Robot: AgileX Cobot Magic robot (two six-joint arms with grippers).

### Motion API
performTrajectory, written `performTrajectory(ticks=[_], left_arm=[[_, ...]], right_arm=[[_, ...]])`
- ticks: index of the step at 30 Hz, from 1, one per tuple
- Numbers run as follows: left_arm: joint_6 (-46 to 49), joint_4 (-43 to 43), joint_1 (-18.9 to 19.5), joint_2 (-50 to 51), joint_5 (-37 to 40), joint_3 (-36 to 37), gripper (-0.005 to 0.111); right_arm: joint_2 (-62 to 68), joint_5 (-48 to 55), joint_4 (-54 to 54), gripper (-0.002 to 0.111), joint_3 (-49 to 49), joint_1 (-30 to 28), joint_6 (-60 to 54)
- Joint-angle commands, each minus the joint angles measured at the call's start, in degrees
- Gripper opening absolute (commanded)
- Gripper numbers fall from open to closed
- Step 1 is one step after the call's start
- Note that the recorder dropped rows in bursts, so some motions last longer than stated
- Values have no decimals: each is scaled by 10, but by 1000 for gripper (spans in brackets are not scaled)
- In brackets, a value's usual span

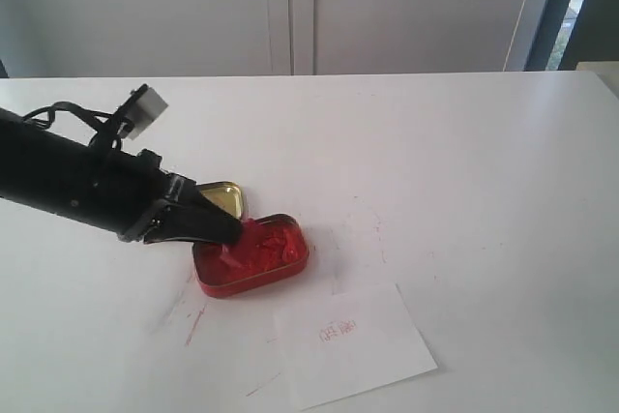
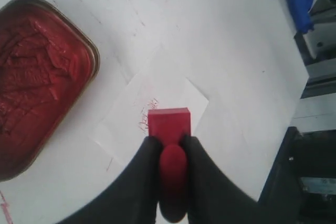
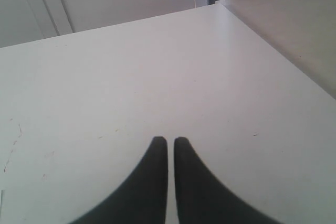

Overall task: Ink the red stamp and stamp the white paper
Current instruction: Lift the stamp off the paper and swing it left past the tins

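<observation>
On the white paper [image 1: 375,361], a faint red stamped mark [image 1: 338,332] is unreadable.

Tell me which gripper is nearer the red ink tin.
Left. The left gripper, holding the red stamp, is right by the ink tin; the right gripper is elsewhere, with only bare table in its view.

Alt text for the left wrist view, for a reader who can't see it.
The left hand grips the red stamp, seen against the white paper, which bears a red mark. An open red ink tin sits nearby.
</observation>
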Motion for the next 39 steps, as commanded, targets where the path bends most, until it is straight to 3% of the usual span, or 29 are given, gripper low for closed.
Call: performTrajectory(ticks=[1,8,12,21,39], left_arm=[[36,-41,43,-8,34,30,0],[53,-42,119,-8,52,69,0],[68,-42,143,-8,52,87,0],[69,-42,144,-6,-11,101,0],[111,-114,144,95,-34,101,0]], right_arm=[[-3,-2,-2,5,3,1,0],[-3,-2,-2,5,3,1,0],[-3,-2,-2,5,3,1,0],[-3,-2,-2,5,3,1,0],[-3,-2,-2,5,3,1,0]])
